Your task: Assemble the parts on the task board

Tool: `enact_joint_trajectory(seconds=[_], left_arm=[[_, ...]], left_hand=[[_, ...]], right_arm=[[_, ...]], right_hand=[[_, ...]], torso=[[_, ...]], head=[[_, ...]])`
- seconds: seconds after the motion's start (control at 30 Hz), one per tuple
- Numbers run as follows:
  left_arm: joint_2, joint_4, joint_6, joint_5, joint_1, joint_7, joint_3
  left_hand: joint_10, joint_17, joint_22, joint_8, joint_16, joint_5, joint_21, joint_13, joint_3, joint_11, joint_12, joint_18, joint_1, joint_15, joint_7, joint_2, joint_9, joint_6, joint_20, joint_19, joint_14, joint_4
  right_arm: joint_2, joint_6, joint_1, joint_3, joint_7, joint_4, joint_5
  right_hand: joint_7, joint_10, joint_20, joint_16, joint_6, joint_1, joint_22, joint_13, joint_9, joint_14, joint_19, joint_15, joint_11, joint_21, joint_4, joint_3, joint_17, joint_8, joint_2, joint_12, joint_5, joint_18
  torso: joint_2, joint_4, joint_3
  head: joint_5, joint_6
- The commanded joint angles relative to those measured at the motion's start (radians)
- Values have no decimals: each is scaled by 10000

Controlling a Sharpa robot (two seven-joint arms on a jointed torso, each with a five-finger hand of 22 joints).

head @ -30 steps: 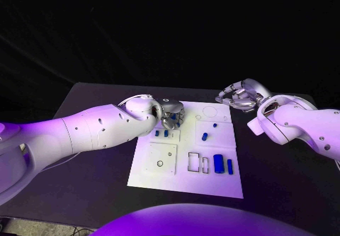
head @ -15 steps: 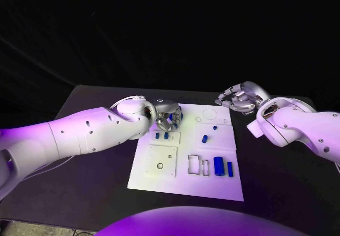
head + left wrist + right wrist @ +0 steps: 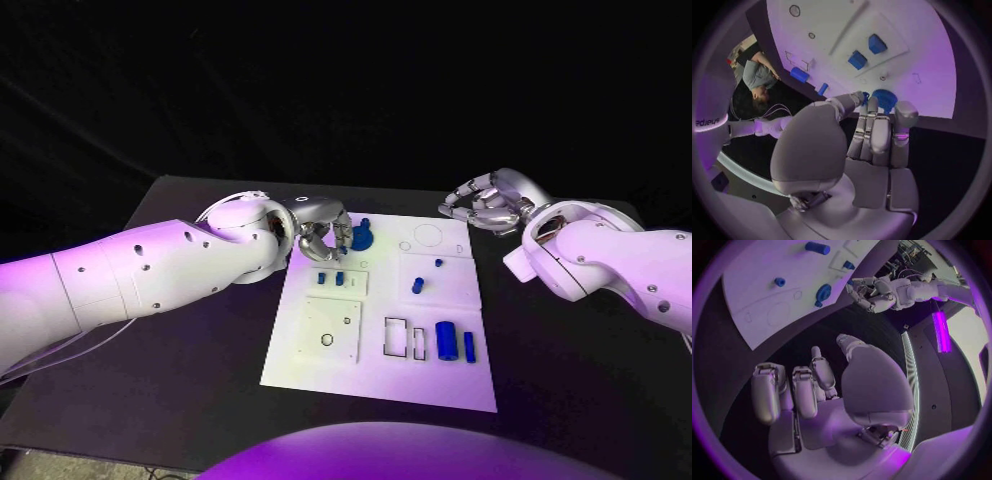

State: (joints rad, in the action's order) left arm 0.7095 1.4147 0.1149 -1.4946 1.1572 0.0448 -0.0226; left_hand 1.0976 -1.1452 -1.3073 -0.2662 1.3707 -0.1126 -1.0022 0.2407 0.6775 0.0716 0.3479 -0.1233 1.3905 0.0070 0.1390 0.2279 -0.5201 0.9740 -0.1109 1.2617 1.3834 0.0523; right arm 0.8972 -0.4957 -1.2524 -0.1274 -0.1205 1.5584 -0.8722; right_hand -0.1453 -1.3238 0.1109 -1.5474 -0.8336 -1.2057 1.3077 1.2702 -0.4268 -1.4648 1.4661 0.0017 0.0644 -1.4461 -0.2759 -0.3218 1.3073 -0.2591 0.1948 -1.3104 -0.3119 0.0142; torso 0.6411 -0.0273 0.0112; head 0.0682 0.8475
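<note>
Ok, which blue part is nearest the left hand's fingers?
The small blue part between the left hand's fingertips. The other parts lie farther from the fingers.

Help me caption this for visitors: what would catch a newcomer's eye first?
The white task board glows mid-table, scattered with small blue parts. At its far left corner the left hand reaches down beside a round blue part. The right hand hovers with fingers curled, holding nothing, off the board's far right corner.

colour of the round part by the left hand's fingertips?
Blue; the round part shows best in the left wrist view, by the left hand.
</note>
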Motion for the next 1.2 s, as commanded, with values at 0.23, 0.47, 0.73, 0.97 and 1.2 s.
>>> enact_joint_trajectory(seconds=[0.23, 0.47, 0.73, 0.97, 1.2], left_arm=[[116, -133, -329, 475, 4, 188, 11], [-3, -419, -591, 470, 3, 248, -10], [-234, -756, -725, 436, -1, 226, -100], [-376, -910, -772, 359, -14, 208, -141], [-427, -985, -871, 257, -20, 238, -152]], left_hand=[[102, 47, -1157, 51, 12, -42, -15, -20, -12, 2, -53, 115, -83, -14, -17, 8, -13, 59, -16, 36, 30, -53], [104, 43, -1155, 53, 14, -38, -7, -21, -11, 2, -57, 113, -85, -14, -17, 9, -13, 59, -17, 31, 32, -55], [123, 55, -1151, 59, 10, -31, 2, -24, 2, -3, -75, 111, -80, -15, -20, -1, -14, 64, -17, 22, 27, -68], [129, 45, -1154, 59, 15, -29, -8, -25, 4, -4, -77, 112, -80, -16, -21, -4, -15, 67, -17, 26, 32, -71], [137, 48, -1146, 65, 15, -26, 18, -26, 6, -4, -88, 107, -81, -16, -20, 0, -15, 65, -17, 10, 30, -80]], right_arm=[[-4, 29, 15, -1, 68, -2, -46], [-7, 27, 16, -1, 64, 6, -46], [-7, 4, 16, -1, 65, 5, -46], [-15, -4, 16, -1, 69, 9, -46], [-7, -4, 16, -1, 63, 16, -46]], right_hand=[[6, 15, -86, 57, 52, -40, 2040, 5, -10, -892, 297, -74, -5, 16, -3, -58, 2003, -67, 23, 16, -42, 186], [6, 15, -86, 57, 52, -40, 2040, 5, -10, -892, 297, -74, -5, 16, -3, -58, 2003, -67, 23, 16, -42, 186], [13, 40, -91, 72, 32, -8, 2020, -36, -26, -885, 272, -81, -12, 67, -12, -112, 1974, -94, 44, 46, -48, 198], [13, 40, -91, 72, 32, -8, 2020, -36, -26, -885, 272, -81, -12, 67, -12, -112, 1974, -94, 44, 46, -48, 198], [13, 40, -91, 72, 32, -8, 2020, -36, -26, -885, 272, -81, -12, 67, -12, -112, 1974, -94, 44, 46, -48, 198]], torso=[[23, 11, 5], [25, 26, 5], [19, 24, 11], [34, 34, 5], [25, 13, 5]], head=[[42, -3], [58, 15], [56, 52], [35, 68], [19, 92]])
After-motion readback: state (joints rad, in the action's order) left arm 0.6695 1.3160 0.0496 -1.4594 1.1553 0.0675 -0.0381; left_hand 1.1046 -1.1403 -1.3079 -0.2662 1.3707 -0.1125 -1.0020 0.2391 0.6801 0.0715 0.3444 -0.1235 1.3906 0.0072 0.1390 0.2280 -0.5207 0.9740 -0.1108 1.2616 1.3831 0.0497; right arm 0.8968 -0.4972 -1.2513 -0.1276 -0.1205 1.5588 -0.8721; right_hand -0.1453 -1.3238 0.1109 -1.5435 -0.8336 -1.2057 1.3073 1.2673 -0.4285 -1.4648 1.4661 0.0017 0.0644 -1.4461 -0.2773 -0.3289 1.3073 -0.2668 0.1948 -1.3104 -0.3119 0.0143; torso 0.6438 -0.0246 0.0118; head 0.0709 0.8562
